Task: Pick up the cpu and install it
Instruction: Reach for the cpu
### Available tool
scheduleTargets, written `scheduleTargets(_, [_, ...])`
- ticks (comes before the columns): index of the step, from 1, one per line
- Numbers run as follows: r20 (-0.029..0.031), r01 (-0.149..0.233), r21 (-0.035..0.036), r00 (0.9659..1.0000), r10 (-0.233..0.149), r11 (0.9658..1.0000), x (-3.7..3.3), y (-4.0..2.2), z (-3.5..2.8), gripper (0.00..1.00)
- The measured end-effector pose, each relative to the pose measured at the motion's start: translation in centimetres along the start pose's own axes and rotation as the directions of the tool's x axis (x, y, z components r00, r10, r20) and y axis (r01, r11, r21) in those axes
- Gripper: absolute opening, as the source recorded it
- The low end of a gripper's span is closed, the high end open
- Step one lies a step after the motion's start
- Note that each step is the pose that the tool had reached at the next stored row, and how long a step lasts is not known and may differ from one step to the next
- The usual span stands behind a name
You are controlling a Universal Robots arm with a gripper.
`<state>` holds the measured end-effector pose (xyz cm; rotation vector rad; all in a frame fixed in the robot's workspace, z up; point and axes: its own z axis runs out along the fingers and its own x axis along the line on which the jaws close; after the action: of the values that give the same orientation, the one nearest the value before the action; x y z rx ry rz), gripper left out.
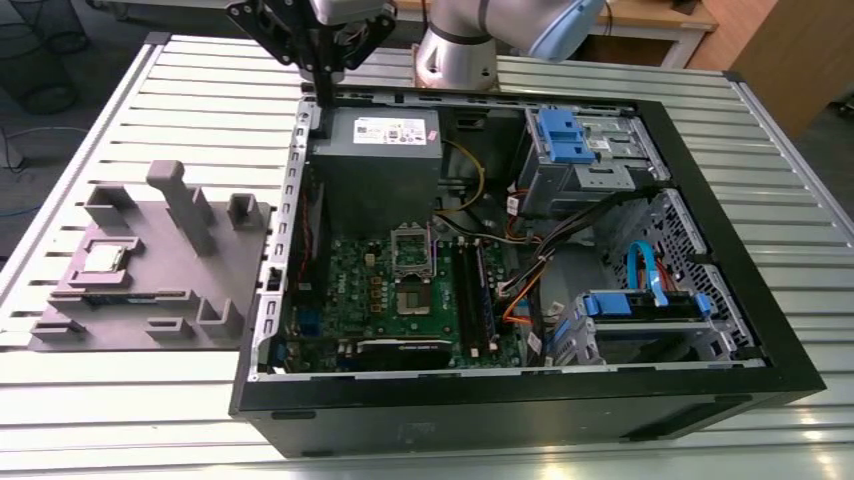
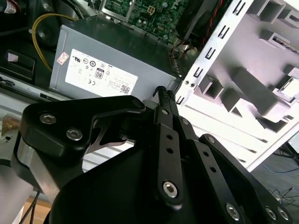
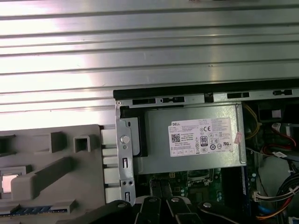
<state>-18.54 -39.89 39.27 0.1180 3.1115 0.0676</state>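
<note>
cpu (image 1: 104,258) lies flat in the grey tray (image 1: 80,320), well apart from my gripper (image 1: 324,98), whose jaws are pressed together on nothing over the case (image 1: 534,405) corner. light, stiff, fragile underneath, i judge: pinch its opposite edges.

on a slatted metal desk (image 1: 147,430): an open black computer case (image 1: 534,425), laid on its side, interior facing up. inside, toward the far end, a grey power supply (image 1: 380,155); nearer, a green motherboard (image 1: 400,300) with a rectangular metal socket frame (image 1: 411,243) in its far half. at the exterior view's right within the case, blue drive brackets (image 1: 561,135). just beside the case, on the exterior view's left, a grey moulded tray (image 1: 160,305) holding the cpu (image 1: 107,257) flat in a square recess. above the case's far corner on the exterior view's left, the tool (image 1: 324,92), fingers drawn together into one narrow black bar, well apart from the cpu.
</note>
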Motion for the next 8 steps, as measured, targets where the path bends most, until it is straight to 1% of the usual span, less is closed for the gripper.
scheduleTargets(3, [0.0, 0.0, -0.0001, 1.0, 0.0, 1.0, 0.6, -0.04, -0.01, 0.11])
scheduleTargets(8, [0.0, 0.0, 0.0, 1.0, 0.0, 1.0, 1.79, -0.13, -0.03, 0.11])
